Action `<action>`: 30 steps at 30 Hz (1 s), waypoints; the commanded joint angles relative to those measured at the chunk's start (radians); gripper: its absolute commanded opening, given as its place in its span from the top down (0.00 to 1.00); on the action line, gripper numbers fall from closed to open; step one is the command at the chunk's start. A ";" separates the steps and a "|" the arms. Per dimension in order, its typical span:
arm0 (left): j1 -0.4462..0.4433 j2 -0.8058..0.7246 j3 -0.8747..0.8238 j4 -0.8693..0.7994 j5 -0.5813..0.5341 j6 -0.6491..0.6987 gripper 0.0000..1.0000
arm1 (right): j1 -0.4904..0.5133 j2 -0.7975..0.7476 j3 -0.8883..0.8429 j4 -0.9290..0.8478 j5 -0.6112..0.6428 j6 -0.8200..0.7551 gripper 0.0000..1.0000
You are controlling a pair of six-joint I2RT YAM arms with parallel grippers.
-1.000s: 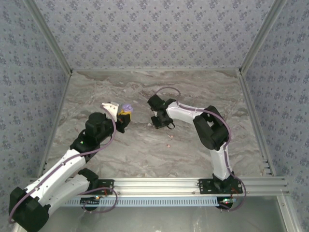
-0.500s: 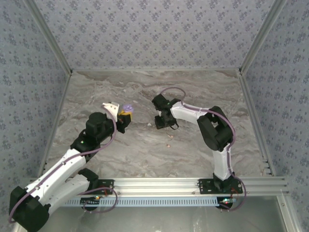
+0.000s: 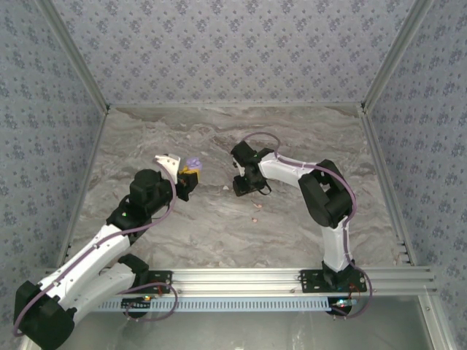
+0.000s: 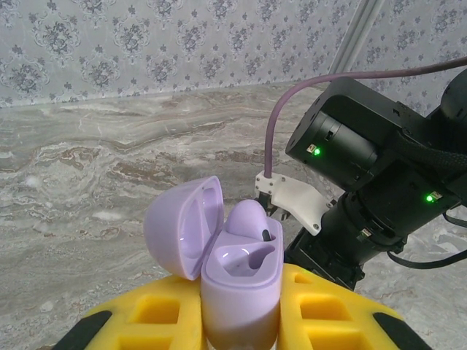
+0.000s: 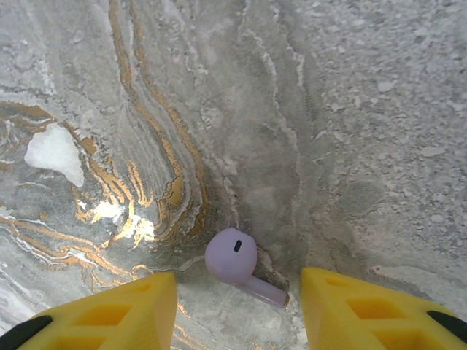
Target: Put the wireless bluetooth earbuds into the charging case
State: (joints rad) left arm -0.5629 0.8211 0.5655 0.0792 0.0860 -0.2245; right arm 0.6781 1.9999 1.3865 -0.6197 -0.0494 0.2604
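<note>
My left gripper (image 4: 241, 310) is shut on the lilac charging case (image 4: 239, 281), held upright with its lid (image 4: 181, 227) swung open to the left. One lilac earbud (image 4: 248, 219) sits in the far slot and the near slot is empty. In the top view the case (image 3: 193, 162) is raised left of centre. A second lilac earbud (image 5: 232, 255) lies on the marble table, stem pointing right. My right gripper (image 5: 238, 284) hangs just above it, open, one yellow finger on each side and neither touching it. From above, the right gripper (image 3: 245, 187) is right of the case.
The marble table (image 3: 219, 233) is walled by patterned panels, with metal rails at the sides and near edge. A tiny pinkish piece (image 3: 255, 218) lies below the right gripper. The right arm's wrist (image 4: 365, 146) looms close behind the held case.
The right gripper has shifted slightly right and its jaws have spread apart. The left arm and the case have stayed still.
</note>
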 commanded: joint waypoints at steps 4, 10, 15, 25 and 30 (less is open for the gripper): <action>0.009 0.001 -0.006 0.037 0.014 0.007 0.78 | 0.040 0.016 0.029 -0.084 -0.016 -0.030 0.50; 0.008 0.010 -0.001 0.042 0.020 0.008 0.78 | 0.043 0.013 0.031 -0.086 0.000 -0.017 0.51; 0.008 0.013 0.000 0.045 0.023 0.006 0.79 | 0.044 -0.001 0.033 -0.064 -0.033 -0.022 0.54; 0.008 0.019 0.002 0.050 0.024 0.010 0.79 | 0.037 0.026 0.058 -0.064 -0.082 -0.036 0.57; 0.008 0.021 0.003 0.051 0.027 0.010 0.79 | 0.038 0.015 0.056 -0.061 -0.083 -0.040 0.57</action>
State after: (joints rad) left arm -0.5629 0.8345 0.5655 0.0994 0.0929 -0.2245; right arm 0.7197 2.0075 1.4193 -0.6624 -0.1204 0.2344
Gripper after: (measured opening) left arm 0.215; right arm 0.432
